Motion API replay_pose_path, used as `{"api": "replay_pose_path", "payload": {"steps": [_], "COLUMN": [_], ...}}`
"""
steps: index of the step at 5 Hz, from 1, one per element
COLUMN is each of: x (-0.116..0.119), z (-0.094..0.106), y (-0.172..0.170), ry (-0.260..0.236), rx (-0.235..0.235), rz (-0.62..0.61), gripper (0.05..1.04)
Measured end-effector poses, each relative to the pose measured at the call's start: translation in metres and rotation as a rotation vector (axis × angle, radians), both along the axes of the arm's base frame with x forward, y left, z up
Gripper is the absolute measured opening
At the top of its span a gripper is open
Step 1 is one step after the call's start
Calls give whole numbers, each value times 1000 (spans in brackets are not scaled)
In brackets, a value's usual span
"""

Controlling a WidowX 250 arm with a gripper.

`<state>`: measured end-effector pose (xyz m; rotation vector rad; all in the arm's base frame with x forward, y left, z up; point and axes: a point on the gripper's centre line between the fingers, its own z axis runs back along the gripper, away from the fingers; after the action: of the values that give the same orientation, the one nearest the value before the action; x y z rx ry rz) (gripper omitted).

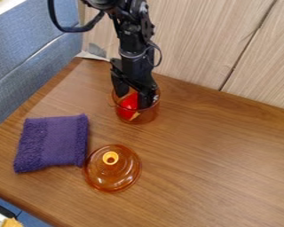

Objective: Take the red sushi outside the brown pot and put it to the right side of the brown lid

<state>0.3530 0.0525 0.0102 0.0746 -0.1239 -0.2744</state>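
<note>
From where I'm standing, the brown lid (122,176) sits left of centre, toward the bottom of the frame, knob up, with no sushi at its right side. A little further right and higher up, in the upper middle, is the brown pot (145,116), and the red sushi (129,103) is down inside it, seen through the see-through wall. The claw (133,101) hangs into the pot from the top, its two fingers apart with the sushi between them; it looks open to me, though whether either finger touches the sushi I can't tell. So I'd call it early days: the claw is at the sushi, but the grip, the lift out and the setting down all look left to do. The spot it's meant for would be the wood just right of the lid, lower middle of the frame.

As for the rest, a blue padded panel (29,53) runs down the upper left. Next comes a folded purple towel (52,144) on the left, right beside the lid. It shouldn't bother a drop on the other side. The pot's wall is the real nuisance: I'd want a straight lift, well over the rim, before swinging down toward the lid.
</note>
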Motion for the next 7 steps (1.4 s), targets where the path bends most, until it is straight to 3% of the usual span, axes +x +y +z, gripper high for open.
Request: {"api": "replay_pose_path", "payload": {"steps": [1,2,4,6,7], "x": [2,2,0,-1,-17], "z": [0,-1,-1,42,66], "y": [2,2,0,-9,-23], "ry": [-13,-19,-17,-111,-160], "rx": [13,20,9,-37,-63], "rz": [12,9,13,15,-14], "gripper": [670,564,564,564,564]}}
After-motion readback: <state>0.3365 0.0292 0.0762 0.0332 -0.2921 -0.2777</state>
